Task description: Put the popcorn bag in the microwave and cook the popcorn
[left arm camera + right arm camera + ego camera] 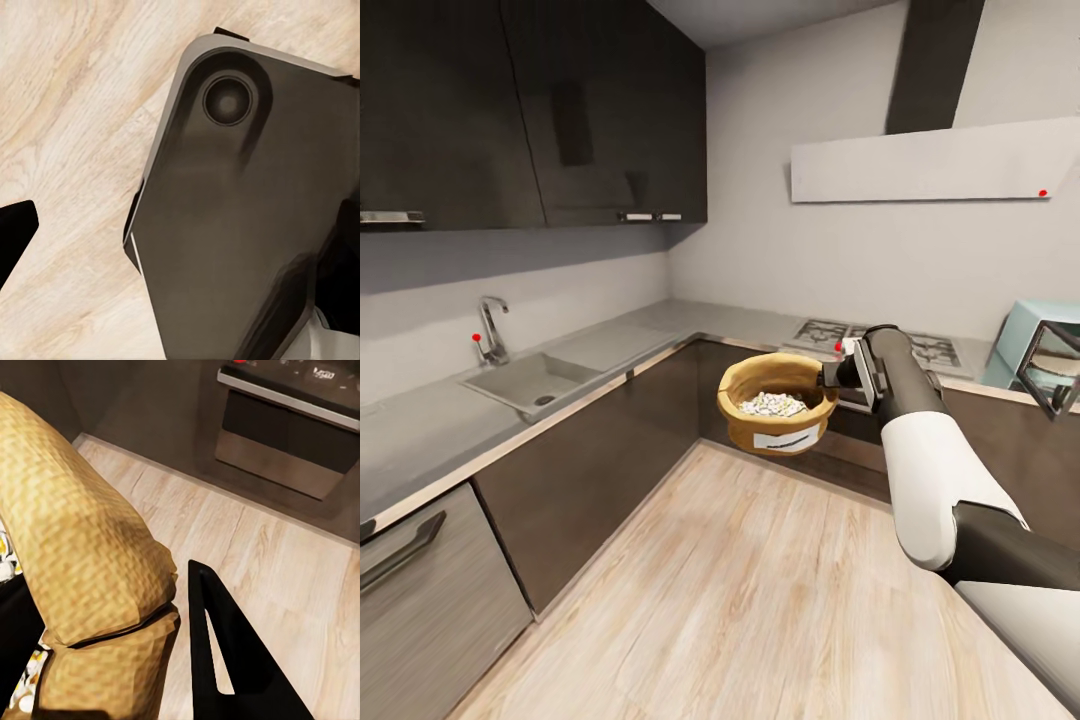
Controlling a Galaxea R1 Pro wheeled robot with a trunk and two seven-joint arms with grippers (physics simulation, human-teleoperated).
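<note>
Right arm [930, 470] reaches out over the wood floor [760, 600], its fingers [225, 660] clamped on the popcorn bag's [777, 404] rim. Popcorn [772, 404] fills the bag, held in mid-air near the worktop [450, 420], left of the microwave [1050, 350].

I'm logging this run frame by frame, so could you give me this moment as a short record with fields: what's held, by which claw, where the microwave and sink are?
held item: popcorn bag, upright, in the air above the wood floor
contents: whitish popcorn visible inside
holder: right claw, gripping the bag's rim
microwave: at the head view's right edge, on the countertop, door swung open
sink: set in the countertop on the left
left claw: state not clear
</note>
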